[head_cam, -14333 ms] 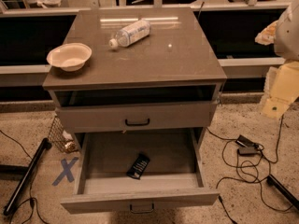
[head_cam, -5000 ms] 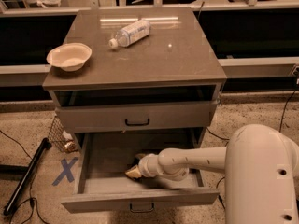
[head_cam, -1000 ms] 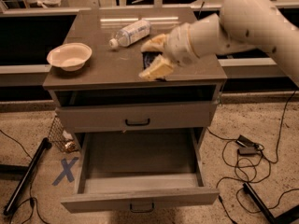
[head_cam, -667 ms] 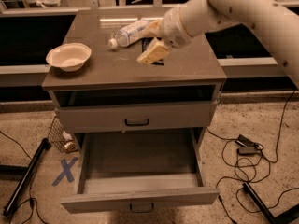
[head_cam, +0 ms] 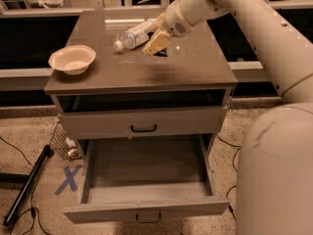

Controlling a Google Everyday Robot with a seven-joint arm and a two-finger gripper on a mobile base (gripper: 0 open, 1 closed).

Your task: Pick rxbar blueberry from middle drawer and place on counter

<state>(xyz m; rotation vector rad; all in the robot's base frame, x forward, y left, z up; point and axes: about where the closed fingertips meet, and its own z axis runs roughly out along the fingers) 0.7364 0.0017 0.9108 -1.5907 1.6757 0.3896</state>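
Nearby: middle drawer [head_cam: 146,168], standing open, tray bare. Beyond: tabletop [head_cam: 195,67], with bowl [head_cam: 72,58] at left. Claw [head_cam: 153,37] low over the tabletop's middle, seemingly pinching rxbar blueberry [head_cam: 162,53], of which only a dark sliver shows. Farthest: bottle [head_cam: 134,34], just beside claw. Handling note: lower until bar lies flat, release, then rise straight up, sparing the bottle.

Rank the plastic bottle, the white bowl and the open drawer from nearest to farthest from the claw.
The claw hangs over the back of the cabinet top.
1. The bottle, lying right beside it, on the picture's left.
2. The bowl, near the top's left edge.
3. The open drawer, pulled out low at the front.
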